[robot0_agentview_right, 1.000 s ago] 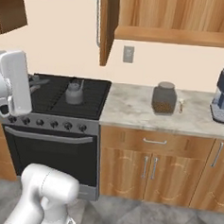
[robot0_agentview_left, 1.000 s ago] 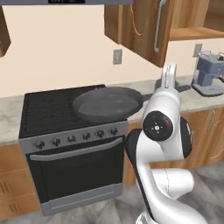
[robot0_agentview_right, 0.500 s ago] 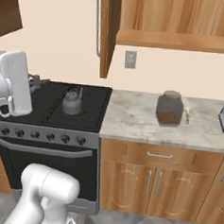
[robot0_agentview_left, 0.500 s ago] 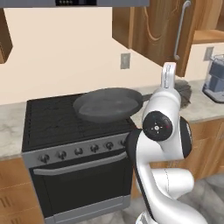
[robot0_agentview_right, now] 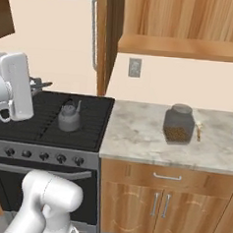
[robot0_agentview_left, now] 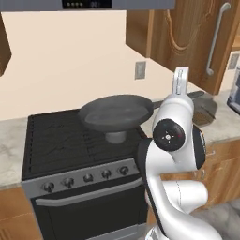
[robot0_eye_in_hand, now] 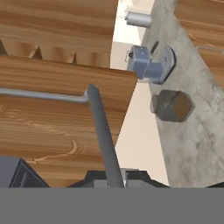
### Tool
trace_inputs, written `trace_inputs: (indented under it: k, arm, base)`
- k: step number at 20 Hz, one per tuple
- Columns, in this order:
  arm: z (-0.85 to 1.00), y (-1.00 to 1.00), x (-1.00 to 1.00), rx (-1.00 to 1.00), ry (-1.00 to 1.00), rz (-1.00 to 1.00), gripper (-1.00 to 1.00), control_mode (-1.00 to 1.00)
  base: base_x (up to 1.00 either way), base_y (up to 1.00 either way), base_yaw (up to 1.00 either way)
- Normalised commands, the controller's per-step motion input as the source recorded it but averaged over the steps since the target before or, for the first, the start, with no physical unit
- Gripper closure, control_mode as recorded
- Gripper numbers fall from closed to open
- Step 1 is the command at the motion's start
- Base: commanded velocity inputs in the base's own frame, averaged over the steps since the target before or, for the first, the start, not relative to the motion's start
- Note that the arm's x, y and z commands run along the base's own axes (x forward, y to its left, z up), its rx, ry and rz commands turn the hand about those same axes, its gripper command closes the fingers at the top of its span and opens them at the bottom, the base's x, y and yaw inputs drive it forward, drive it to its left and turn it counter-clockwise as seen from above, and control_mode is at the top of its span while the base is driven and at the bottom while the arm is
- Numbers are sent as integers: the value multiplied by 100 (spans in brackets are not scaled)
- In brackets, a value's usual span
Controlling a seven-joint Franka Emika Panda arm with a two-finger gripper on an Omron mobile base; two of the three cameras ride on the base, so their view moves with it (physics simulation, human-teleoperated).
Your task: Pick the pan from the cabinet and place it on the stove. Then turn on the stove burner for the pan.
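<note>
You are carrying the pan (robot0_agentview_left: 116, 113) to the stove (robot0_agentview_left: 61, 140); the gripper (robot0_eye_in_hand: 114, 181) is pinched on its long handle, holding the pan in front of the stove. Next, lower it onto a burner. A small kettle (robot0_agentview_right: 68, 117) sits on the right side of the stove, beyond the pan. A jar (robot0_agentview_right: 178, 124) stands on the counter (robot0_agentview_right: 151, 140) well off to the gripper's side.

a matt dark-grey metal finish is shown by the pan (robot0_agentview_left: 116, 112); glossy grained wood by the cabinet (robot0_agentview_left: 187, 37); ridged black grates by the stove (robot0_agentview_right: 54, 119).
</note>
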Motion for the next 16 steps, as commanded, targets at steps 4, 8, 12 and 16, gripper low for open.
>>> trace_inputs:
  k: [4,8,12,16]
  arm:
    - [0,0,0,0,0,0,100,100]
    - [0,0,0,0,0,0,100,100]
    - [0,0,0,0,0,0,100,100]
    - [0,0,0,0,0,0,100,100]
  base:
    - [45,7,0]
    - [44,10,1]
    - [41,25,5]
    - [18,34,17]
